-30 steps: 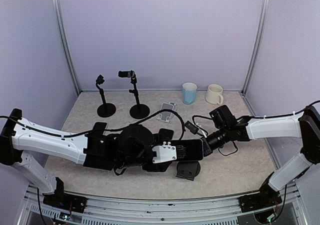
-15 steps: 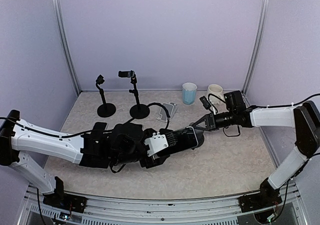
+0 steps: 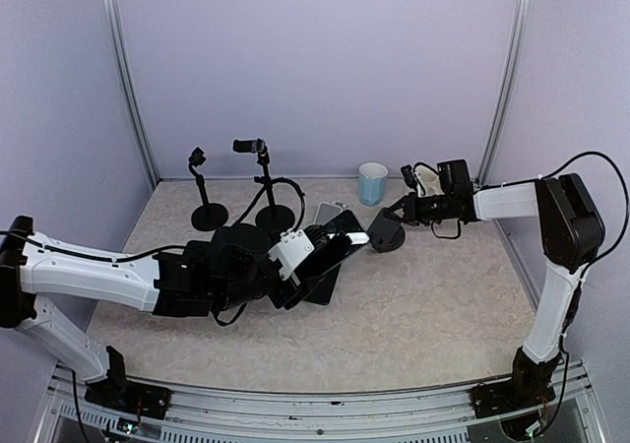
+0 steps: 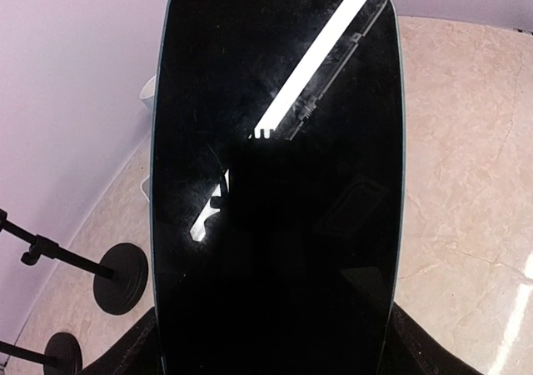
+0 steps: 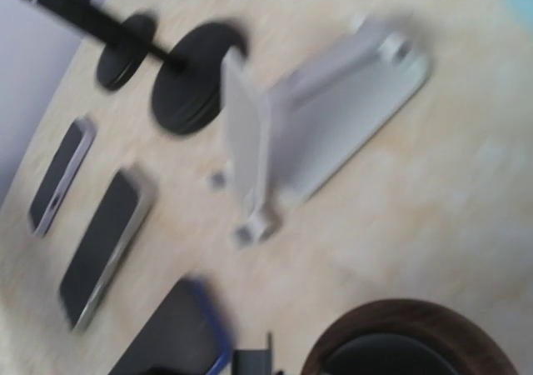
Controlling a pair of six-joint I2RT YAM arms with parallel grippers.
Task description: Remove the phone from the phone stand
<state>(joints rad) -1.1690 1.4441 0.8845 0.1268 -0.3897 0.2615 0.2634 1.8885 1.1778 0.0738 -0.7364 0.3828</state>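
My left gripper [image 3: 317, 258] is shut on the black phone [image 3: 337, 247] and holds it tilted above the table's middle. In the left wrist view the phone's dark screen [image 4: 275, 183] fills the middle of the frame, with a finger [image 4: 143, 352] dark at the bottom corner. My right gripper [image 3: 398, 221] is at the back right, shut on the black round phone stand [image 3: 383, 236]. The stand is apart from the phone. Its round base [image 5: 416, 346] shows at the bottom of the blurred right wrist view, where my fingers do not show clearly.
Two black clip stands [image 3: 209, 215] [image 3: 275, 217] stand at the back left. An empty white stand [image 5: 325, 117] sits near them, with two phones [image 5: 58, 175] [image 5: 104, 246] lying beside it and a blue-edged one [image 5: 179, 329]. A blue cup [image 3: 372, 182] and white mug [image 3: 424, 180] are at the back.
The left gripper has carried the phone back and to the left. The right gripper has pulled the black stand away to the back right, so phone and stand are now apart.
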